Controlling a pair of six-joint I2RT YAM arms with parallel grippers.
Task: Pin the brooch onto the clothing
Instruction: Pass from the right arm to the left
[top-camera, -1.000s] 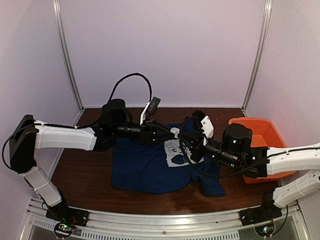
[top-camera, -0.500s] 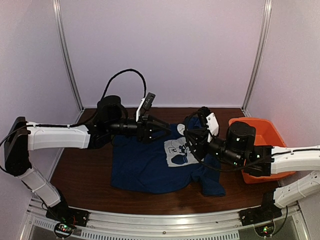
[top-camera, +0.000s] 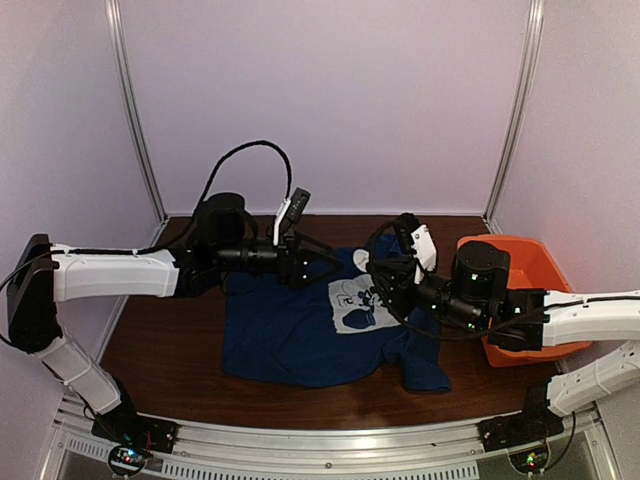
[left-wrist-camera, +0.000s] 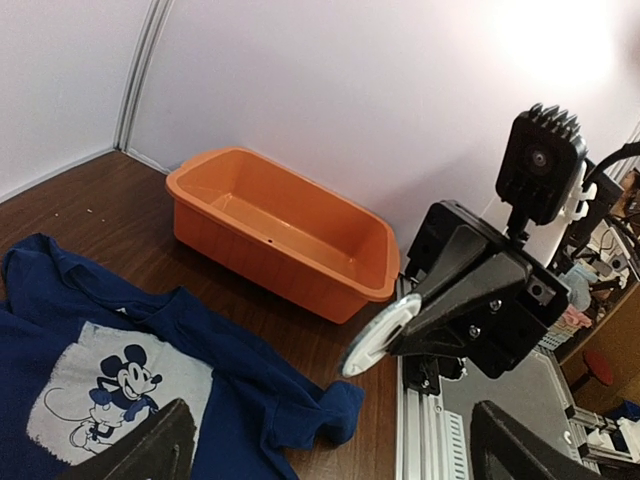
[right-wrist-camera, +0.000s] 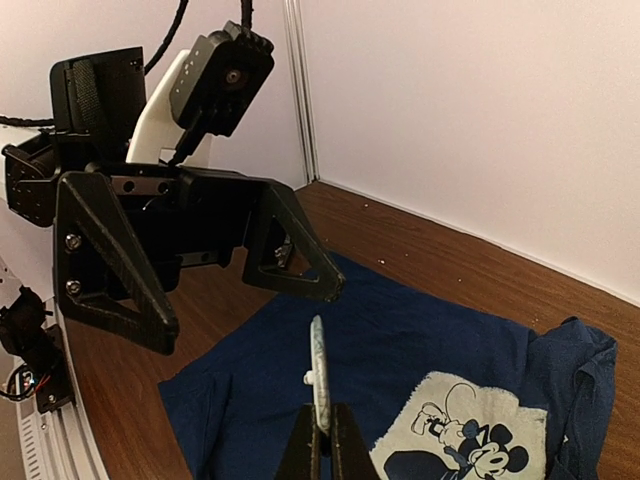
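Note:
The brooch (right-wrist-camera: 318, 372), a thin silvery disc seen edge-on, stands upright with my right gripper (right-wrist-camera: 322, 428) shut on its lower rim. In the left wrist view the brooch (left-wrist-camera: 375, 340) shows its white back, held in the air above the table beside the clothing's sleeve. My left gripper (right-wrist-camera: 250, 312) faces it with jaws wide open and nothing between them. The clothing (top-camera: 300, 335), a navy T-shirt with a white mouse print (top-camera: 355, 305), lies flat on the table under both grippers. From above, the left gripper (top-camera: 325, 264) hovers over the middle of the shirt and the right gripper (top-camera: 374, 270) over its collar end.
An orange plastic tub (top-camera: 525, 262) stands at the right of the brown table (top-camera: 160, 350), its inside bare in the left wrist view (left-wrist-camera: 280, 230). White walls close the back and sides. A metal rail (top-camera: 330, 440) runs along the near edge.
The left jaws have spread wide and the left arm has drawn back a little from the right gripper. The right gripper has edged right, still shut on the brooch.

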